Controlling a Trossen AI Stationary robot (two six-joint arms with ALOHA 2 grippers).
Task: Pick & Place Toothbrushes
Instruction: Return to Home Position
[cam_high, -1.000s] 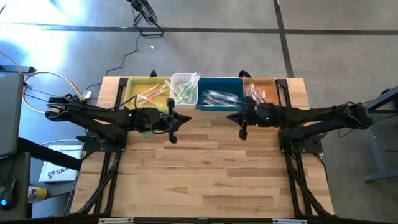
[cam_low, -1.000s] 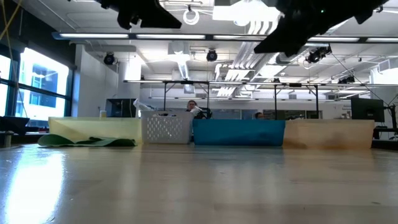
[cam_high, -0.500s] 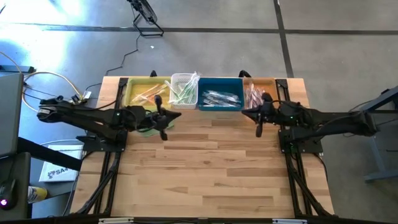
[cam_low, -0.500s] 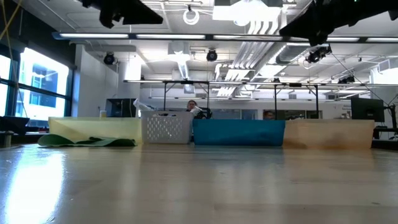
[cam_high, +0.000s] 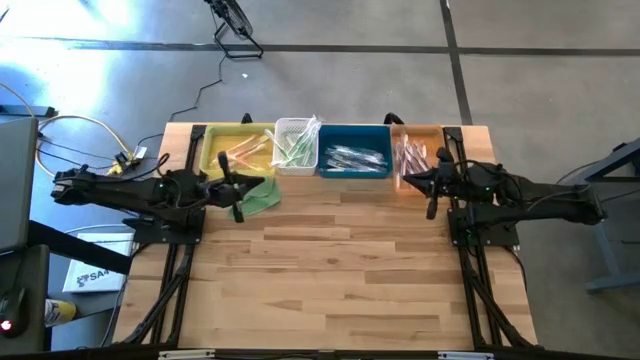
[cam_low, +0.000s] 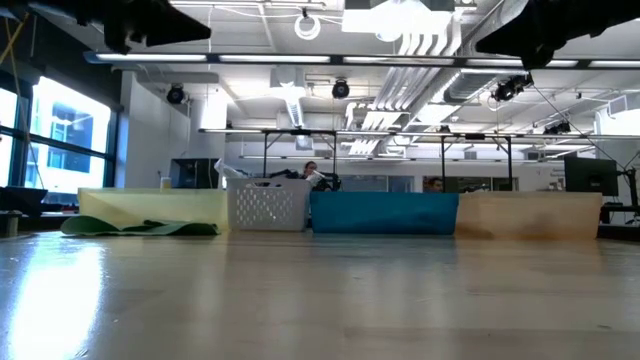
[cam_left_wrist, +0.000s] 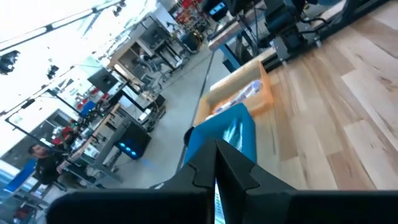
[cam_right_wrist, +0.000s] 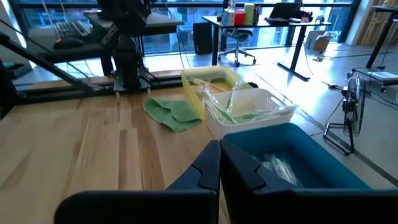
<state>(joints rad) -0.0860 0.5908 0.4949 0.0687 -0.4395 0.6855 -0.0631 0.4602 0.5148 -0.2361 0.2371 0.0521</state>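
The toothbrushes lie sorted in four bins along the table's far edge. Orange-yellow ones (cam_high: 238, 152) are in the yellow bin (cam_high: 212, 145), and green ones (cam_high: 296, 148) in the white basket (cam_right_wrist: 249, 109). Blue-white ones (cam_high: 355, 158) are in the blue bin (cam_high: 355, 132), and pink-red ones (cam_high: 412, 152) in the orange bin (cam_left_wrist: 245, 99). My left gripper (cam_high: 255, 187) hangs above the table's left side, shut on nothing, over a folded green cloth (cam_high: 262, 196). My right gripper (cam_high: 408, 181) hangs shut on nothing, in front of the orange bin.
The green cloth (cam_right_wrist: 171, 112) lies flat on the wood in front of the yellow bin. The wooden table top (cam_high: 340, 270) stretches bare from the bins to the near edge. In the low view both arms show only as dark shapes at the top.
Both arms have drawn back from the table's middle. My left gripper has gone toward the left edge and my right gripper toward the right edge. Both stay high above the wood and shut. The bins, toothbrushes and cloth have kept still.
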